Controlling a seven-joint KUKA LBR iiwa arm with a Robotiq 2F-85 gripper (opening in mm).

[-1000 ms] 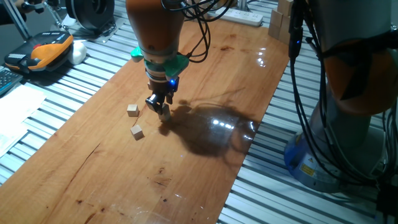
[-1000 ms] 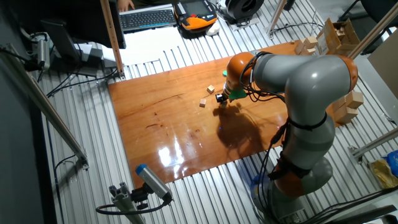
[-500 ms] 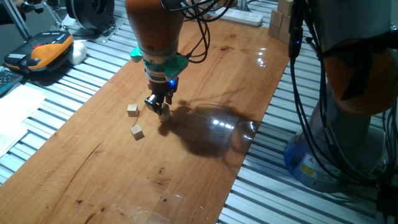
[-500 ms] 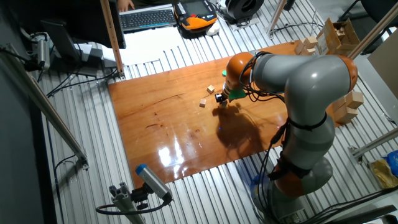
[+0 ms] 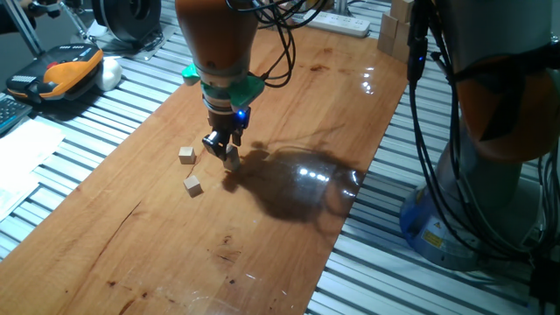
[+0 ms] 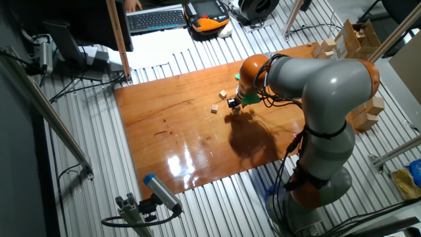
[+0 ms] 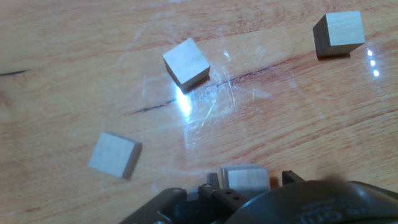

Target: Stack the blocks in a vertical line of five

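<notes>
- Gripper (image 5: 229,154) hangs low over the wooden table (image 5: 289,219), fingers pointing down; it also shows in the other fixed view (image 6: 232,105) and at the bottom edge of the hand view (image 7: 245,186).
- Between the fingers sits a pale cube; the jaws are part open, wider than the cube, so the gripper does not have hold of it.
- From one fixed view this block (image 5: 232,160) is at the fingertips; whether it touches the wood cannot be told.
- Three more small pale cubes lie loose on the table in the hand view, all apart from each other and from the gripper.
- First loose block (image 7: 186,63) lies turned at an angle beside a dark scratch in the wood.
- Second loose block (image 7: 114,155) lies nearer the camera, off to the left of the frame, also skewed.
- Third loose block (image 7: 337,33) sits far off toward the top right corner of the frame.
- In one fixed view only two loose cubes can be made out: one (image 5: 186,155) just beside the gripper and another (image 5: 192,185) a little nearer the camera.
- No container shows on the table; the loose cubes lie single.
- Larger pale wooden blocks (image 6: 368,112) stand off the table on the slatted bench beyond the arm.
</notes>
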